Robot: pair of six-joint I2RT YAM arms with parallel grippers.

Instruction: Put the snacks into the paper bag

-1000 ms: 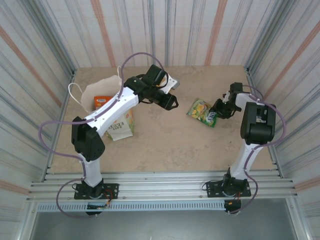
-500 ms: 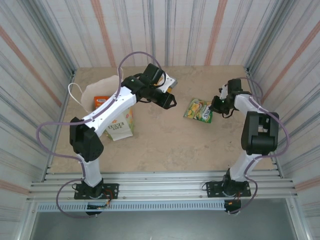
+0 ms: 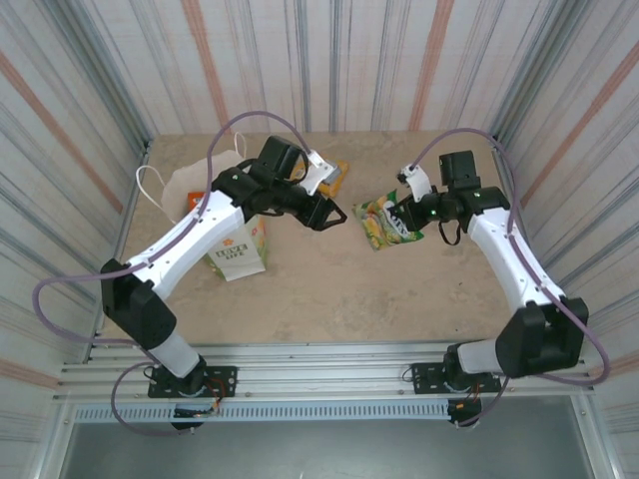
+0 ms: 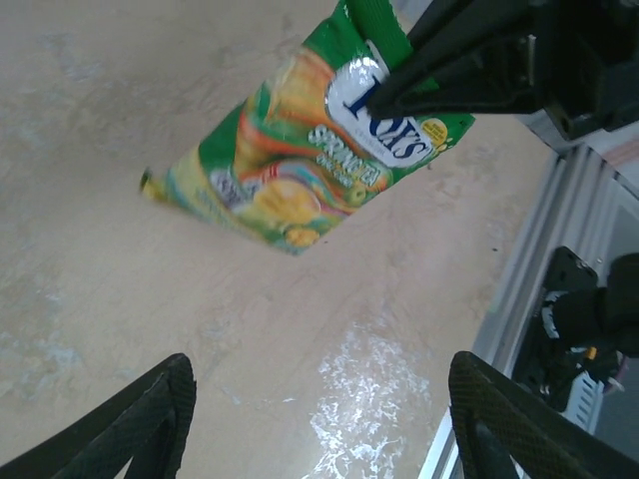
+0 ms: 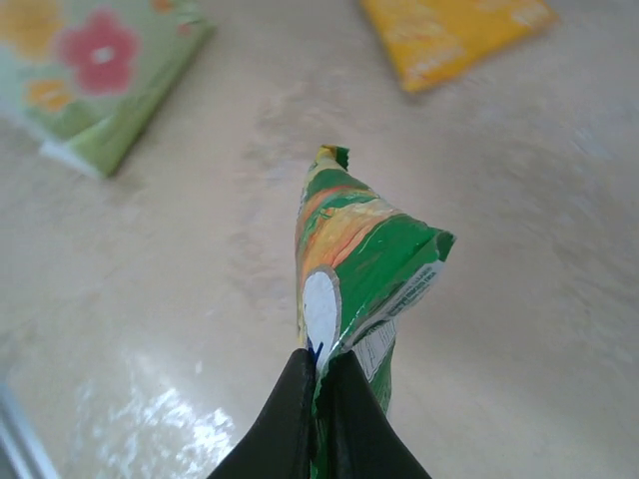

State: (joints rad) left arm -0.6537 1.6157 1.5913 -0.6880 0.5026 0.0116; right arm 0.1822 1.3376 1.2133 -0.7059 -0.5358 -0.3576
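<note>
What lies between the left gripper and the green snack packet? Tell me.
Only bare table separates left gripper from green snack packet, in top and left wrist views.

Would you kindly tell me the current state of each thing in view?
left tool: open, empty.
right tool: shut on the green packet.
green packet: pinched at one end, crumpled.
bag: standing upright, mouth open.
orange packet: inside the bag's mouth.
yellow packet: lying flat on the table, loose.
</note>
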